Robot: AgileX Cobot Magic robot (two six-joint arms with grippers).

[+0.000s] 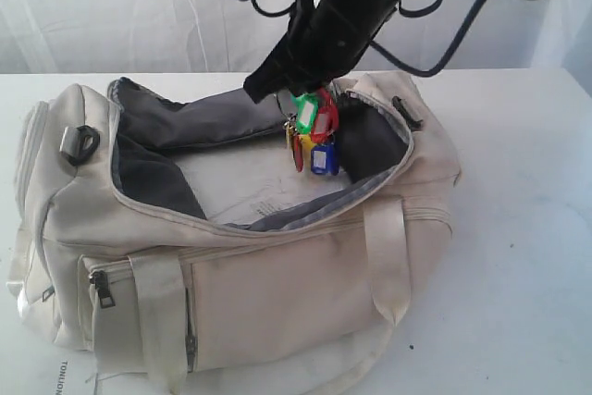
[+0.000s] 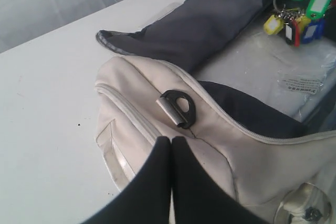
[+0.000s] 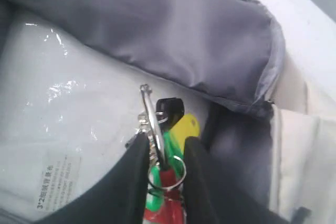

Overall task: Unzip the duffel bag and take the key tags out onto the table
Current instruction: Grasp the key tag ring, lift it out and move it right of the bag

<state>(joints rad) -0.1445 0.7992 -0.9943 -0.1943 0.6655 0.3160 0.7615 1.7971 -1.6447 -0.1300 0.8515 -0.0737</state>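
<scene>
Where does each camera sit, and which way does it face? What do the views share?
Exterior view: off the arms, looking down obliquely at the duffel bag on the table; shows the right end effector holding the key tags.
Left wrist view: on the left arm, looking past the shut left end effector at the bag's strap clip.
Right wrist view: on the right arm, looking past the right end effector into the open bag.
All three show the key tags and grey lining.
</scene>
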